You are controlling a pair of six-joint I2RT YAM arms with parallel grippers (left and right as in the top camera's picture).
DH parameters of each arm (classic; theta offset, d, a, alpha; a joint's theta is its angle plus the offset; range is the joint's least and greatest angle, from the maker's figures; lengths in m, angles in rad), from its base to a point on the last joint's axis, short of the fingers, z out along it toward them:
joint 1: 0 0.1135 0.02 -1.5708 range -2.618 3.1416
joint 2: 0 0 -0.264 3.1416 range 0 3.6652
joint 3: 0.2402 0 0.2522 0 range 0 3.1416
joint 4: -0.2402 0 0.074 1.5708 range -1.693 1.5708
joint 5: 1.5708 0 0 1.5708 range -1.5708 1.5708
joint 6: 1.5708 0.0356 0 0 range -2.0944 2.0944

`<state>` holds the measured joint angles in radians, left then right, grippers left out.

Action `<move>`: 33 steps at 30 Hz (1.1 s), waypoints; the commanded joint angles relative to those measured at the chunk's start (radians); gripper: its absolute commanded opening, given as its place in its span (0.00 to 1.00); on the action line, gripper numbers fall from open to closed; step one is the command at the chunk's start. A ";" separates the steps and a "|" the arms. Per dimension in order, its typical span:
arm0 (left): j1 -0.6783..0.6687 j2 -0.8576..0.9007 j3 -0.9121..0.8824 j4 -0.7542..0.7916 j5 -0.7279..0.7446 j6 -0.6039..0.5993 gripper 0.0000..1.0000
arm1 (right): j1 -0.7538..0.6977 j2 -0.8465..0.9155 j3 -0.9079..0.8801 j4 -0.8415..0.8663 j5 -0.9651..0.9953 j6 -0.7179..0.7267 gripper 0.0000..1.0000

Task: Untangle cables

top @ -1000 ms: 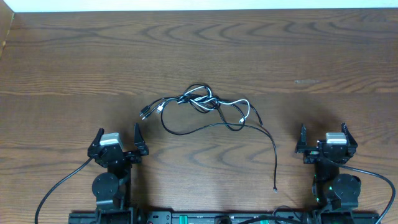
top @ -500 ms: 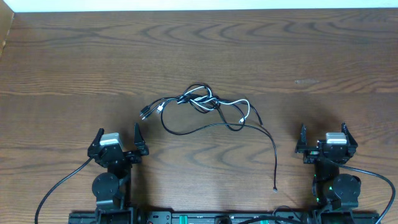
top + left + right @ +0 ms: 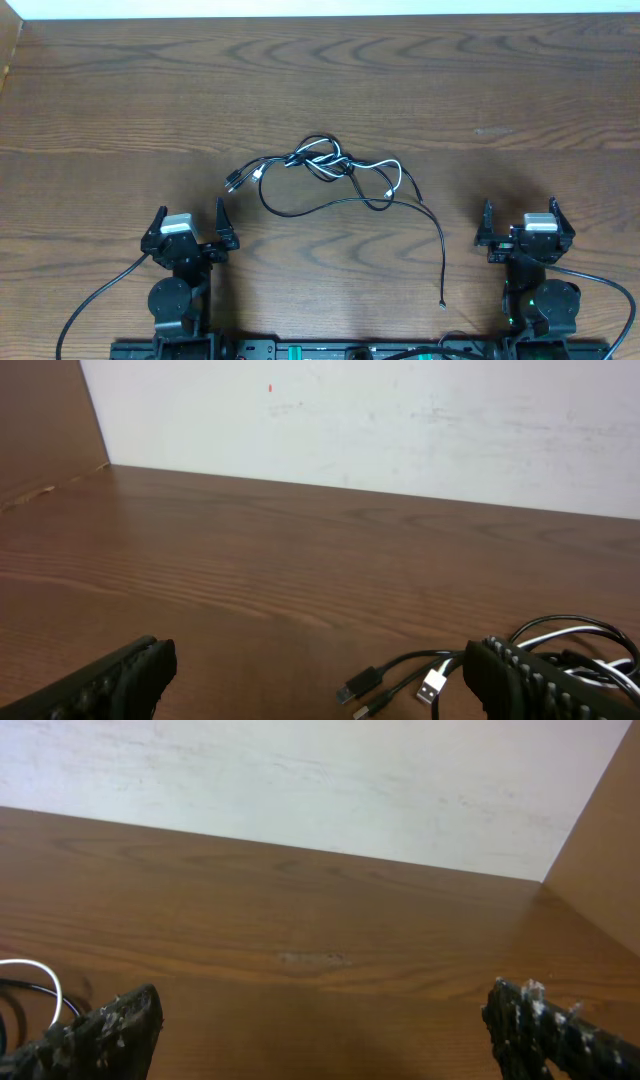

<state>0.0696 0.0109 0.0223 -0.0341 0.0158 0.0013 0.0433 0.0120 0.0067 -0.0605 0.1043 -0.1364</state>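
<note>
Nothing has moved: the cables [image 3: 330,170] lie knotted mid-frame on the table [image 3: 120,100], with the left hand [image 3: 190,212] and right hand [image 3: 520,210] parked in the air, fingers apart and empty, apparently awaiting a first reach.

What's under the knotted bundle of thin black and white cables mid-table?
Only the brown wooden table shows through the loops of the black and white cables. Within the tight knot, strands cover each other; the bottom cord cannot be told.

Black and white cables [image 3: 320,160] on brown
My table [image 3: 500,90] shows wavy dark grain; my fingers [image 3: 540,680] are black.
</note>
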 commanded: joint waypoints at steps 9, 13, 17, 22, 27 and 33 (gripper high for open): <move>-0.003 -0.005 -0.018 -0.035 -0.061 0.062 0.98 | -0.007 -0.005 -0.002 -0.004 -0.006 -0.007 0.99; -0.003 -0.005 -0.018 -0.008 -0.110 0.063 0.98 | -0.007 -0.005 -0.002 -0.004 -0.006 -0.007 0.99; -0.003 -0.005 -0.018 0.073 -0.084 0.049 0.98 | -0.007 -0.005 -0.002 -0.004 -0.006 -0.007 0.99; -0.003 -0.005 -0.018 0.325 -0.003 -0.020 0.98 | -0.007 -0.005 -0.002 -0.004 -0.006 -0.007 0.99; -0.003 -0.005 -0.014 0.602 0.046 -0.156 0.98 | -0.007 -0.005 -0.002 -0.004 -0.006 -0.007 0.99; -0.003 -0.005 0.064 0.624 0.165 -0.168 0.98 | -0.007 -0.005 -0.002 -0.004 -0.006 -0.007 0.99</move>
<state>0.0700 0.0105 0.0128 0.6067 0.1005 -0.1322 0.0433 0.0120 0.0067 -0.0612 0.1036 -0.1364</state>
